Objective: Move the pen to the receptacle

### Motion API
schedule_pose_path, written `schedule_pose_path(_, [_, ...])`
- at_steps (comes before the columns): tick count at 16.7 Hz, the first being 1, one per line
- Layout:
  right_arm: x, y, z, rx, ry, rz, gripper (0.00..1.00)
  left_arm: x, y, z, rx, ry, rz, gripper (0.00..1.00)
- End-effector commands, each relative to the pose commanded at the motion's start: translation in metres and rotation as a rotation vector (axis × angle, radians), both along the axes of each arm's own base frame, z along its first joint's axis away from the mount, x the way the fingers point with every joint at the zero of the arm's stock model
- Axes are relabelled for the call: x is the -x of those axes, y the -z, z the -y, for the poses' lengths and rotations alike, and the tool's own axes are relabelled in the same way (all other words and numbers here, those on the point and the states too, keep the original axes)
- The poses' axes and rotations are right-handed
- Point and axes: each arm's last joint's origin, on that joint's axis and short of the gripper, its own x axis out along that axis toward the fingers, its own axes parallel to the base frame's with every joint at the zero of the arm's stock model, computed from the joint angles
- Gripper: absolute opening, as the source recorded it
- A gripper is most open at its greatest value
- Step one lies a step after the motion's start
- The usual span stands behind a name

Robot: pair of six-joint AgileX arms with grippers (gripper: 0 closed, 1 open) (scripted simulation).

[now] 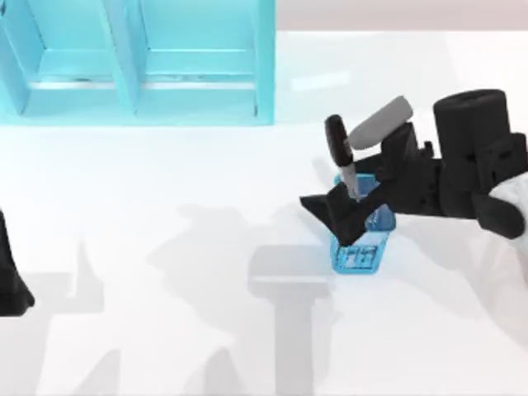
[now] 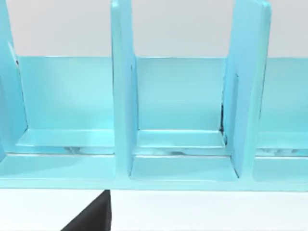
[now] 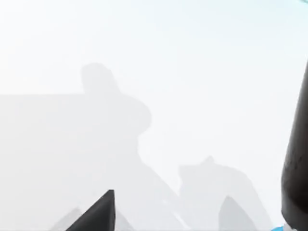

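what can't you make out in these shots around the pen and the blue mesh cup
- Top view: the lower barrel of the black-capped, silver-grey pen, hidden by the right gripper.
- Top view: part of the blue mesh cup, covered by that gripper.
- Top view: the left arm, cut off at the left edge.
- Right wrist view: the pen, cut by the edge.

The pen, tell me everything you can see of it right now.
The pen is a slim marker with a thick glossy black cap on top and a thinner silver-grey barrel below. It stands nearly upright, leaning slightly, its lower end inside the blue mesh cup on the right side of the white table. The right gripper is at the barrel beside the cup's rim; its grip cannot be made out.
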Motion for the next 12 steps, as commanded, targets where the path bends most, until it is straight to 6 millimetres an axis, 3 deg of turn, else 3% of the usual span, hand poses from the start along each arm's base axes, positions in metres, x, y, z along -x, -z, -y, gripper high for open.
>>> schedule_pose_path(5, [-0.019, -0.033, 0.043, 0.013, -0.002, -0.04, 0.0, 0.0, 0.0, 0.0, 0.0, 0.0, 0.0, 1.0])
schedule_pose_path(8, [-0.021, -0.072, 0.081, 0.013, -0.003, -0.054, 0.0, 0.0, 0.0, 0.0, 0.0, 0.0, 0.0, 1.0])
schedule_pose_path(12, [-0.007, -0.123, 0.125, 0.001, -0.001, -0.028, 0.0, 0.0, 0.0, 0.0, 0.0, 0.0, 0.0, 1.0])
